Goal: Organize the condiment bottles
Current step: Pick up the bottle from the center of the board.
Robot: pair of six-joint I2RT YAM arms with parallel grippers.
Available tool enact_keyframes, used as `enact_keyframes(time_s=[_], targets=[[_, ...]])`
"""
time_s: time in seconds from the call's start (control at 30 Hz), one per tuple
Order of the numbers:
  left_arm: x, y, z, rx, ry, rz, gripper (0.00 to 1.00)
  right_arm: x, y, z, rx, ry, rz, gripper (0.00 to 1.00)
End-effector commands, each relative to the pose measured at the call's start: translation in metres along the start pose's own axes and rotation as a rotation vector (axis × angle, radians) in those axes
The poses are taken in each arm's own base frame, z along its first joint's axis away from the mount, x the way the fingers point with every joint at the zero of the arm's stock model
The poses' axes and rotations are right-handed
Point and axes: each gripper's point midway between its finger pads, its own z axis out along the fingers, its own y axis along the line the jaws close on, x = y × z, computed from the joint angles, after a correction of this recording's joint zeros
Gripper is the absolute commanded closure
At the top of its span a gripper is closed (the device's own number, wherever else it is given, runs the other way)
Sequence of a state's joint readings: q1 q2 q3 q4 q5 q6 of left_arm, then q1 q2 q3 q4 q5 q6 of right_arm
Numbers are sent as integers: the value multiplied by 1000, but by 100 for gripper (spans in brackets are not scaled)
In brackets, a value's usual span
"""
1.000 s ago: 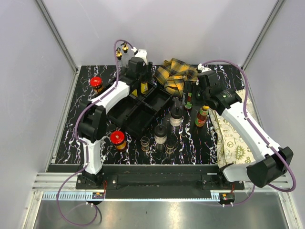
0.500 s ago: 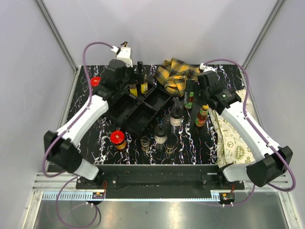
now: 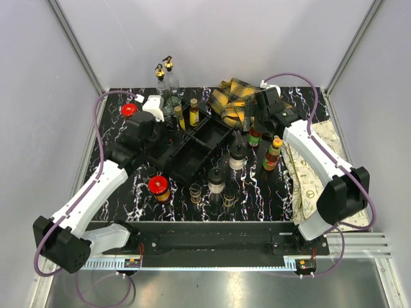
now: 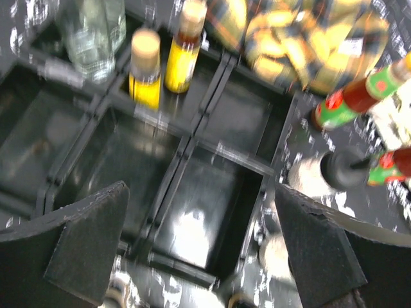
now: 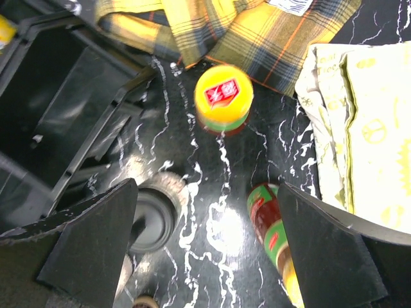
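My left gripper [image 4: 205, 256] hangs open over the black divided tray [image 4: 192, 138], nothing between its fingers. Two yellow-labelled bottles [image 4: 146, 67] [image 4: 180, 48] stand in a far compartment; in the top view they are at the tray's back [image 3: 180, 117]. Two clear gold-spouted bottles [image 3: 164, 74] stand in the tray's back-left compartment. My right gripper [image 5: 209, 256] is open above bare table, with a yellow-capped sauce bottle [image 5: 223, 96] ahead, a second sauce bottle [image 5: 273, 237] by its right finger and a black-capped shaker [image 5: 151, 218] by its left. Red-lidded jars [image 3: 130, 110] [image 3: 158, 186] stand left of the tray.
The yellow plaid cloth [image 3: 237, 96] lies bunched behind the tray's right side. A cream printed cloth [image 3: 314, 173] covers the right edge under the right arm. Another shaker [image 3: 216, 179] and two small jars [image 3: 195, 191] [image 3: 228, 196] stand in front of the tray.
The left gripper drew back left from the tray's rear, leaving a second yellow bottle standing there, and opened wide. The right gripper opened fully and shifted towards the plaid cloth.
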State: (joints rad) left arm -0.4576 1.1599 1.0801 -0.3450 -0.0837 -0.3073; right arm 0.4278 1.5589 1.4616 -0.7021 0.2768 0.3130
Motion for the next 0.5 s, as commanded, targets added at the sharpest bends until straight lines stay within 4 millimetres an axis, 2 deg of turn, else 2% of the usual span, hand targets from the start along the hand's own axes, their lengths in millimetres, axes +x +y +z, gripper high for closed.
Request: enact_keyframes(time_s=[0.0, 0.27, 0.47], targets=[[-6, 4, -25, -13, -52, -37, 1, -30, -6, 13, 40, -71, 39, 2], [3, 6, -50, -3, -39, -41, 1, -32, -12, 41, 55, -47, 54, 12], [10, 7, -42, -9, -10, -50, 1, -39, -14, 54, 82, -70, 63, 22]])
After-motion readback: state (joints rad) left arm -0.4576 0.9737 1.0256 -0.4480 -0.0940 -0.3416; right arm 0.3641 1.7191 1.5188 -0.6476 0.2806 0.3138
